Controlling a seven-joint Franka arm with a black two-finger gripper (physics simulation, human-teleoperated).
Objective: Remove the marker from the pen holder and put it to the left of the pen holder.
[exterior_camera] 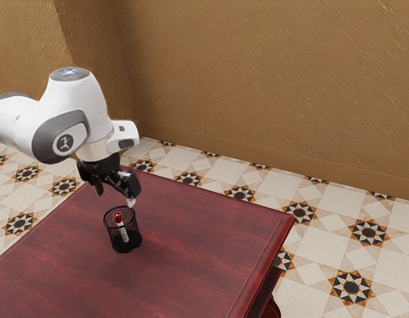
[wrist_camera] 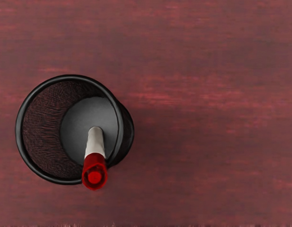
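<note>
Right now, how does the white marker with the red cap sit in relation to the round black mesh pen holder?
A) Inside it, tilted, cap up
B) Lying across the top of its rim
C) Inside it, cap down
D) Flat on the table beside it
A: the white marker leans inside the black pen holder, with its red cap uppermost and its white body slanting down toward the bottom.

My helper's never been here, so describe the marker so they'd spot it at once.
On the dark red wooden table stands a round black mesh pen holder. The marker leans inside it, cap end up. Its white barrel and bright red cap set it apart from the black mesh.
</note>
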